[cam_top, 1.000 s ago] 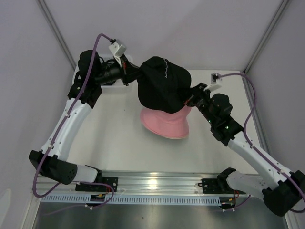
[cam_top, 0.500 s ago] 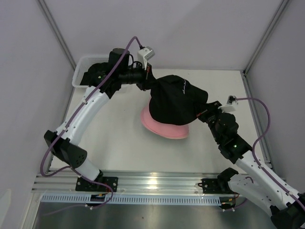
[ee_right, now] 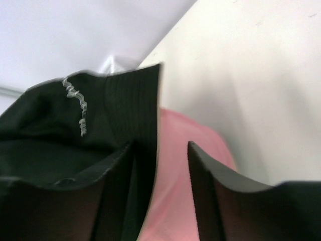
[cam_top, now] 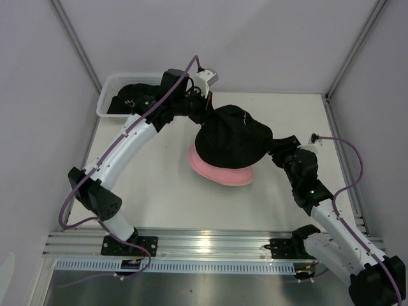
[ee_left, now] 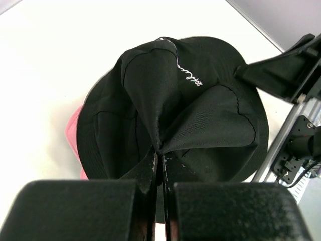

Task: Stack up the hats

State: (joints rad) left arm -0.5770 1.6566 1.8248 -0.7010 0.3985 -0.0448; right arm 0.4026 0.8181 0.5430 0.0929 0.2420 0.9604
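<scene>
Black hat [cam_top: 231, 135]: hangs bunched between the two arms, low over the pink hat and hiding most of it. Appears to touch it, crown crumpled, long fold running from far left to near right.
Pink hat [cam_top: 220, 173]: lies on the table [cam_top: 153, 185] near the middle, seen only as a crescent of brim along the near edge, under the black one.
Left gripper [ee_left: 159, 168]: pinches a fold of the black hat at its far-left side, fingers pressed tight on the cloth. Sits nearest the hat, which spreads away from the fingertips toward the right arm. Likely needs only to let go for the hat to settle; a sideways tug could drag it off centre.
Right gripper [ee_right: 160, 150]: stands parted at the hat's right edge, with pink showing through the gap and black brim lying against one finger only. Looks released rather than gripping.
Embroidered mark [ee_left: 186, 75]: shows as small light stitching on the black crown, facing up.
</scene>
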